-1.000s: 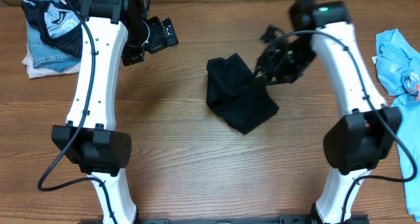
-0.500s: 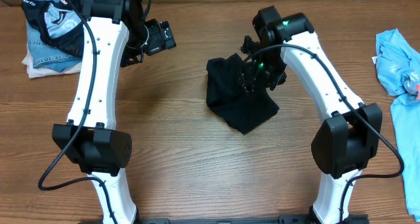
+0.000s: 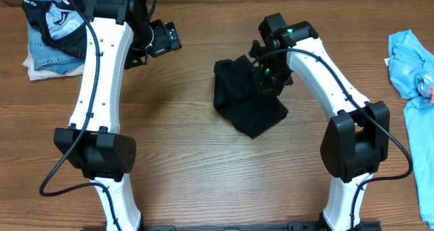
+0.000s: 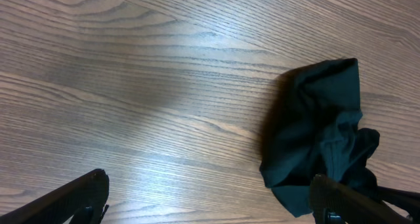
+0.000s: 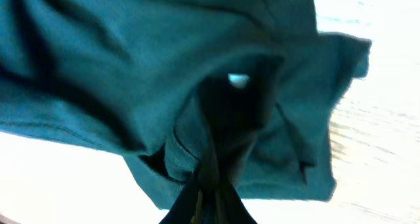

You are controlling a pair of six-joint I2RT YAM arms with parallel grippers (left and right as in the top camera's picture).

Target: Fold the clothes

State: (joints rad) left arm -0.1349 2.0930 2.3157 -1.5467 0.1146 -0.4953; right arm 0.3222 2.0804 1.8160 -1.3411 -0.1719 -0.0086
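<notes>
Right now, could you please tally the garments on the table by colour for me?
Black T-shirt: 1
Black-and-pale-blue patterned garment: 1
Denim garment: 1
White garment: 1
Light blue garment: 1, partly cut off by the frame
Total: 5

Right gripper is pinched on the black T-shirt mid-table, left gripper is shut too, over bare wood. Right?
Not quite: the left gripper is open. The left wrist view shows its fingers wide apart over bare wood of the table. The rest stands: the right gripper is pinched on the black T-shirt mid-table.
</notes>
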